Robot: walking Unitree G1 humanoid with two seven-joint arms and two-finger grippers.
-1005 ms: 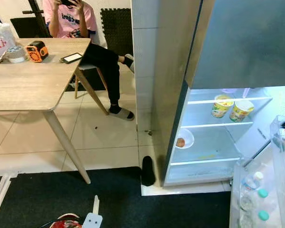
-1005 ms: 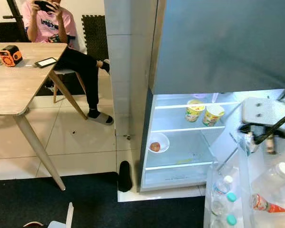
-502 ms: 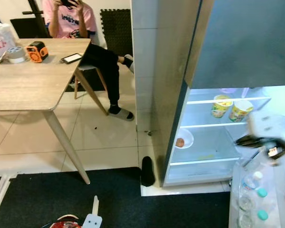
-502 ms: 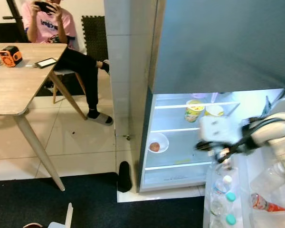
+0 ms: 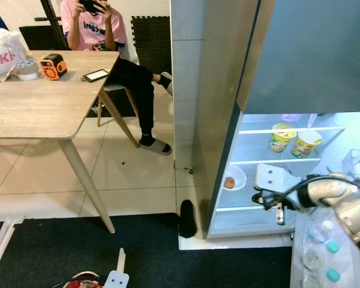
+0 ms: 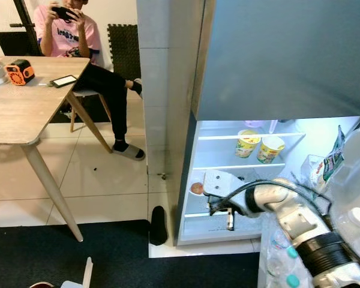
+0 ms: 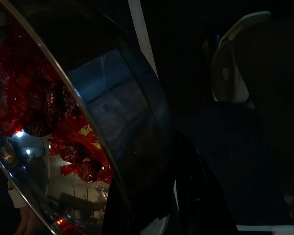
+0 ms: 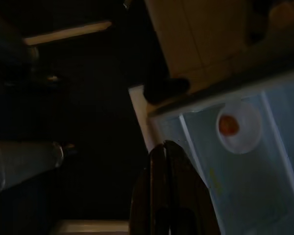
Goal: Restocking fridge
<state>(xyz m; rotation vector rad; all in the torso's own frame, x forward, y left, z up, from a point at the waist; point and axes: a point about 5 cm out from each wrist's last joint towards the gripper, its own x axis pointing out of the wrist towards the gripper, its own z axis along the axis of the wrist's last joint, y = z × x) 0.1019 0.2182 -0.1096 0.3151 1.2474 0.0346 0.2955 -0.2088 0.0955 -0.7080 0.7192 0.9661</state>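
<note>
The fridge [image 5: 228, 90] stands open, its lower compartment lit. Two noodle cups [image 5: 294, 139] sit on the upper shelf, and a white bowl [image 5: 233, 177] holding a small orange fruit rests on the middle shelf. My right gripper [image 5: 279, 219] hangs in front of the lowest shelf, pointing down, shut with nothing in it; the right wrist view has its fingers [image 8: 159, 161] pressed together off to one side of the bowl [image 8: 237, 126]. Low at my left, the left gripper [image 7: 186, 205] is against a shiny metal bowl [image 7: 112, 127] with red wrapped sweets [image 7: 68, 132].
The open door's shelves [image 6: 276, 258] at lower right hold several bottles and a snack packet [image 6: 331, 157]. A black slipper [image 5: 187, 217] lies by the fridge's corner. A wooden table [image 5: 42, 108] stands left, with a seated person [image 5: 102, 30] behind it.
My right arm has swung left and down from the door shelves to the front of the fridge's lower shelves. The view has shifted slightly.
</note>
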